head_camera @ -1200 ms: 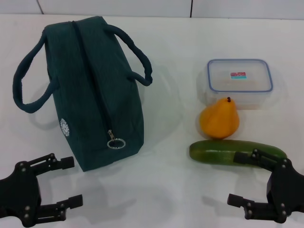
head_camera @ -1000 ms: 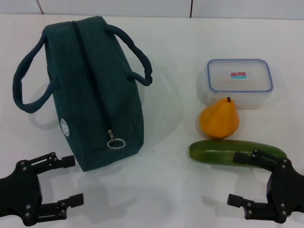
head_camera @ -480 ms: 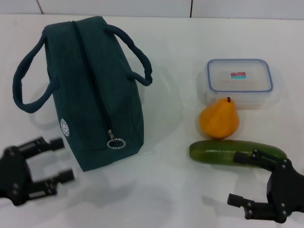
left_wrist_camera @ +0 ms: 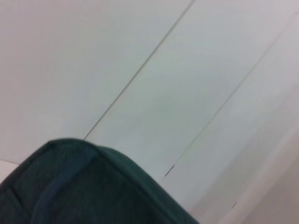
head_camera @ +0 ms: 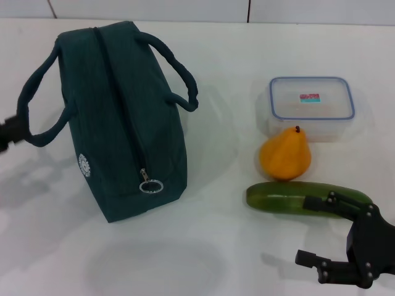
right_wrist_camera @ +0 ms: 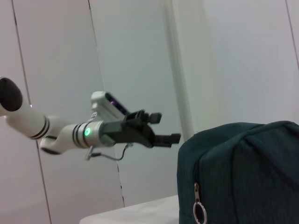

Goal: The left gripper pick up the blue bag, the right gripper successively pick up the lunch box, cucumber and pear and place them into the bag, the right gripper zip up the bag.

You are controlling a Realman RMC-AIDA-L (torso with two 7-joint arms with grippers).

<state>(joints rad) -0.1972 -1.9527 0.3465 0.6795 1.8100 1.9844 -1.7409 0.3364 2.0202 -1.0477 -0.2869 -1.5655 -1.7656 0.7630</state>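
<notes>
The blue bag (head_camera: pixel 123 117) lies zipped on the white table, with its ring zipper pull (head_camera: pixel 150 185) at the near end and one loop handle (head_camera: pixel 34 105) spread toward the left. My left gripper (head_camera: pixel 6 132) shows only as a dark tip at the left edge, beside that handle. The right wrist view catches it farther off, open and in the air beyond the bag (right_wrist_camera: pixel 243 172). Lunch box (head_camera: pixel 311 106), pear (head_camera: pixel 285 155) and cucumber (head_camera: pixel 290 198) sit in a row on the right. My right gripper (head_camera: pixel 303 231) stands open just in front of the cucumber, holding nothing.
The table (head_camera: pixel 210 246) is white, with a pale panelled wall behind it. The left wrist view holds only the bag's rounded top (left_wrist_camera: pixel 93 186) against that wall.
My left gripper has risen from the near-left corner and swung out to the far left edge, level with the bag's handle. The right gripper and all objects have stayed put.
</notes>
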